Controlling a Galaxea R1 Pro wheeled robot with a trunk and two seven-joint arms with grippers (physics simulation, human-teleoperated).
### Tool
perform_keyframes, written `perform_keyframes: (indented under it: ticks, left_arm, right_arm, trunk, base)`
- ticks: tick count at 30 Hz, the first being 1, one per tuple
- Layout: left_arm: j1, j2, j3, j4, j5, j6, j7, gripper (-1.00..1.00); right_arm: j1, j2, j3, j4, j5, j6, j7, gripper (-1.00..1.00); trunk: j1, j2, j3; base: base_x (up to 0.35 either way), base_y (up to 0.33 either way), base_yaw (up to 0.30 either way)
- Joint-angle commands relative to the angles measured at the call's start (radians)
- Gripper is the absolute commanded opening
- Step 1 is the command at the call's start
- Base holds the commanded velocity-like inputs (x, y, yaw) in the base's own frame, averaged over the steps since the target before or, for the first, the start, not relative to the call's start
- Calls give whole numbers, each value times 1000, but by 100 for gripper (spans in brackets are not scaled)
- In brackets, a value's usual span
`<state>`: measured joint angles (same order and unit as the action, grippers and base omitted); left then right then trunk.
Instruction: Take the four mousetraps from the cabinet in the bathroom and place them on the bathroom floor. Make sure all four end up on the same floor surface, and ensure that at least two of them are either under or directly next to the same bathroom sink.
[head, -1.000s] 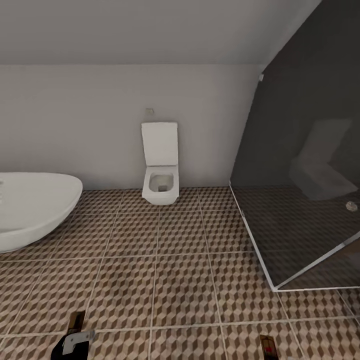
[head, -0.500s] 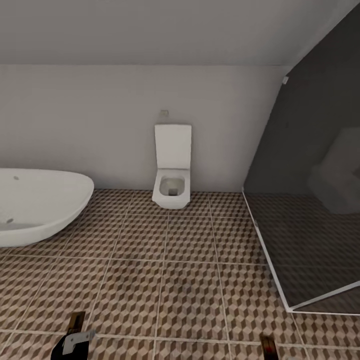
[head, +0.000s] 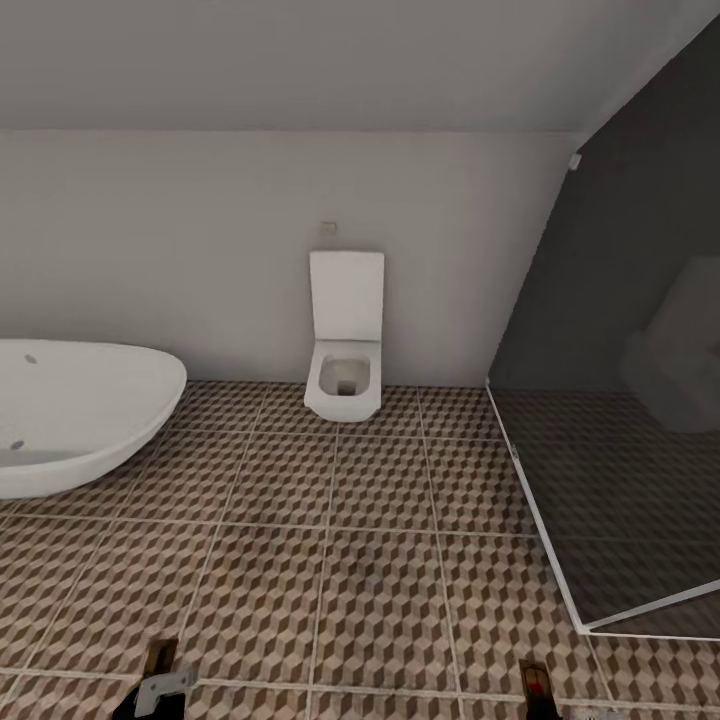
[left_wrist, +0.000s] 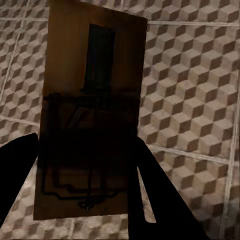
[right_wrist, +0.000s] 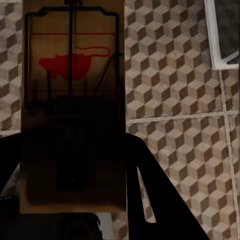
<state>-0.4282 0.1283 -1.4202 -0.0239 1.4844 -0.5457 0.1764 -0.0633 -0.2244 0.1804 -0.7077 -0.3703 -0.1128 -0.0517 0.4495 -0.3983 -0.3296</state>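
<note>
While the robot looks across the bathroom, each of its two grippers has a mousetrap in it. In the left wrist view, the left gripper (left_wrist: 82, 165) has its two dark fingers closed on the sides of a brown wooden mousetrap (left_wrist: 90, 110). That trap has a dark metal wire and a black strip on it, and it hangs above the bathroom floor (left_wrist: 195, 90). In the right wrist view, the right gripper (right_wrist: 72, 165) is closed the same way on a second mousetrap (right_wrist: 72, 95). This one has a red mouse picture and a wire frame on it, and it is over the tiles too. In the head view, both traps peek in at the bottom edge, the left one (head: 160, 655) low on the left and the right one (head: 533, 680) low on the right. The white bathtub (head: 75, 420) sits at the left, well apart from both traps. A white toilet (head: 345, 375) with its lid up stands by the back wall. The dark glass shower panel (head: 620, 400) is on the right.
</note>
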Motion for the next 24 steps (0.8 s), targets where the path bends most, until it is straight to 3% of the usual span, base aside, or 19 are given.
perform_keyframes:
  ticks: [1,4,7,10,14,17,24]
  left_arm:
    - [0,-1,-8,-3,1,42,10,-100]
    - [-2,-7,-7,-4,0,304,5,-100]
    - [-13,-10,-7,-6,-1,396,2,-100]
    - [-57,-15,-6,-9,-1,431,2,-100]
    - [-127,-18,-6,-8,-1,450,3,-100]
    - [-207,-19,-6,-7,-1,480,4,-100]
    - [-288,-19,-6,-7,-1,519,5,-100]
  right_arm:
    - [-1,-2,7,-3,-10,-8,-5,-100]
    - [-25,-2,6,-43,42,9,-30,-100]
    - [-89,6,5,-72,117,96,-54,-100]
    - [-174,24,5,-85,167,181,-62,-100]
    - [-274,44,5,-90,186,225,-66,-100]
    - [-356,76,5,-90,191,265,-69,-100]
    - [-391,123,7,-72,192,282,-70,-100]
  trunk:
    - [0,-2,-2]
    - [0,-2,-2]
    - [0,-2,-2]
    - [0,-2,-2]
    - [0,-2,-2]
    - [0,-2,-2]
    - [0,-2,-2]
  base:
    - [3,0,0]
    - [1,0,0]
    - [0,0,0]
    - [0,0,0]
    - [0,0,0]
    - [0,0,0]
    - [0,0,0]
